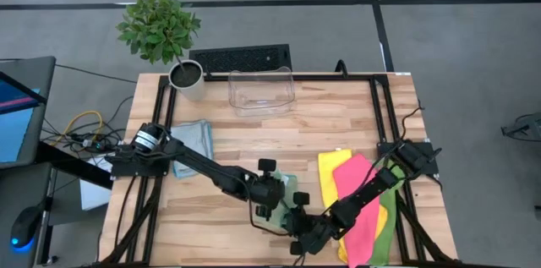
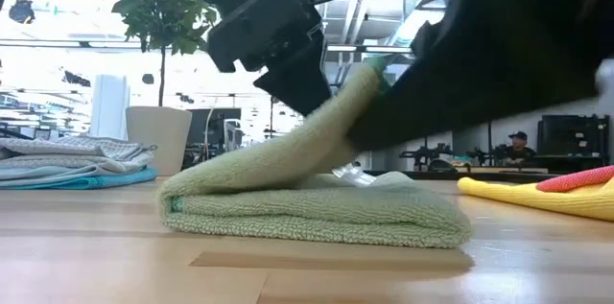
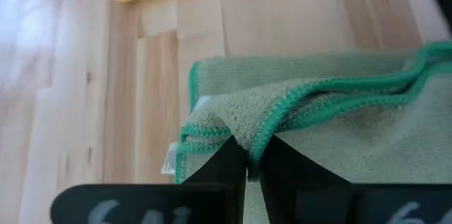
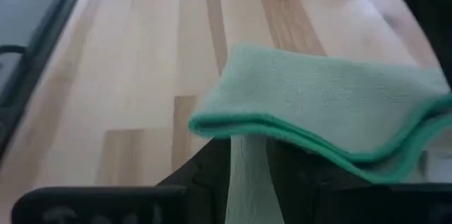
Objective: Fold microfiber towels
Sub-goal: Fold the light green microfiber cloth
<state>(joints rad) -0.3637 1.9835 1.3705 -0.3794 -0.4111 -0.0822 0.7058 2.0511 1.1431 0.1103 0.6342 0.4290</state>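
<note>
No legible text anywhere.

Two black, matte robot arms with boxy, jointed segments. The left arm [image 1: 194, 165] has a round silver motor cap at its shoulder. Each wrist ends in a black two-finger gripper; the left gripper's fingers [image 3: 227, 164] are wedge-shaped, above faint grey lettering.

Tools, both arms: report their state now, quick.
Left tool: shut, pinching the green-stitched edge of the pale green microfiber towel.
Right tool: part open at another edge of the same towel.
</note>
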